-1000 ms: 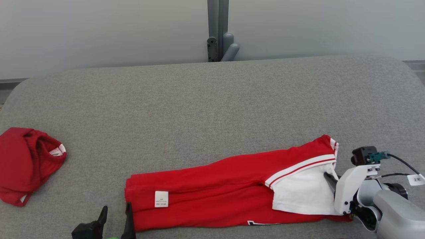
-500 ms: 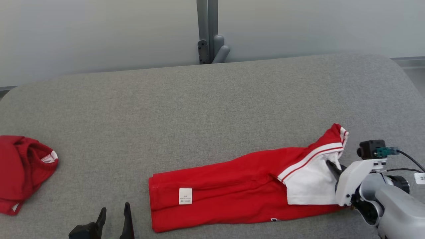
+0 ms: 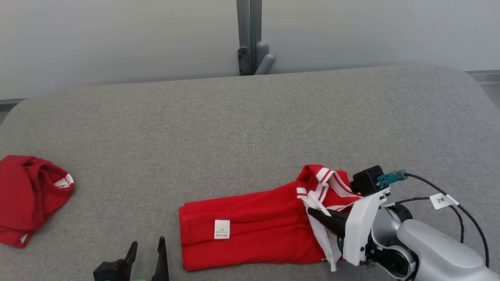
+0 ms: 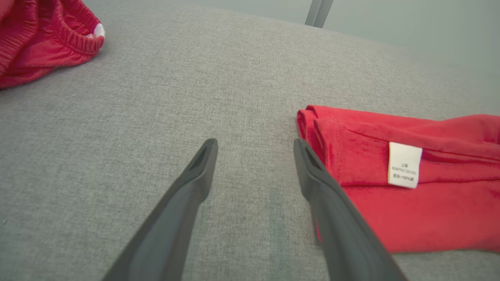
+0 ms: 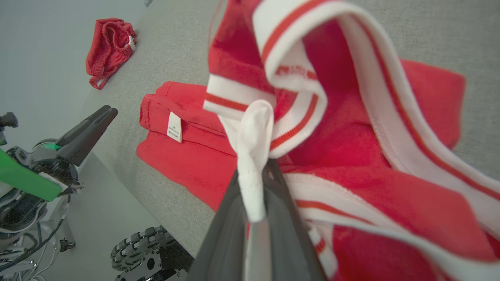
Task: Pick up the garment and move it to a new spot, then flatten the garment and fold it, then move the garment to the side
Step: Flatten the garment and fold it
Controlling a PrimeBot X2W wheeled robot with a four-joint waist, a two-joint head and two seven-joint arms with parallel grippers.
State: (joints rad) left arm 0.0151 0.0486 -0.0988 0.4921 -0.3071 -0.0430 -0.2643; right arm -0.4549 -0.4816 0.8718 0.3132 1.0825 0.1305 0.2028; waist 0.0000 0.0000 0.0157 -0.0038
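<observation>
The garment is a red shirt with white striped trim, lying folded lengthwise on the grey table, a white label on its left end. My right gripper is shut on the garment's white sleeve end, which is lifted and bunched back over the red body. In the right wrist view the white cloth is pinched between the fingers. My left gripper stands open just left of the garment's left edge, apart from it, nothing between its fingers.
A second red garment lies crumpled at the table's left edge, also at the top left of the left wrist view. A grey post stands behind the table. The robot's wheeled base is below the table's front edge.
My right gripper has carried the sleeve end leftward over the garment, bunching it up. The head camera has shifted slightly. The left gripper stays open in place.
</observation>
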